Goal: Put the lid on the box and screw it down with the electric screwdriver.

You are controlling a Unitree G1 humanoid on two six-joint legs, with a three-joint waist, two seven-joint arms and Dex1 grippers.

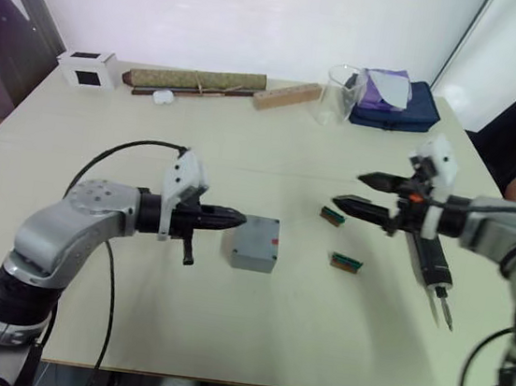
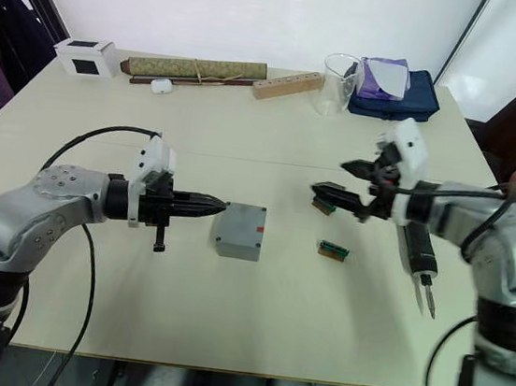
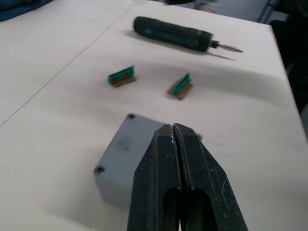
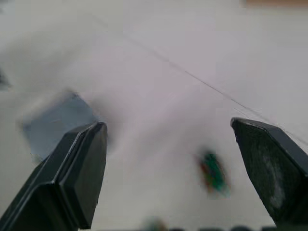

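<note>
Overhead, right tool (image 1: 363,193) gapes; wrist view shows left tool (image 3: 174,132) pressed together at box (image 3: 124,154).

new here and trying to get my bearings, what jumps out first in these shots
The small grey box near the middle of the table, its lid already on top, with the shut left gripper right at its side. To the robot's right, the right gripper hangs wide open above the table, and the electric screwdriver lies under that arm, beside two small green electronic parts.
</note>
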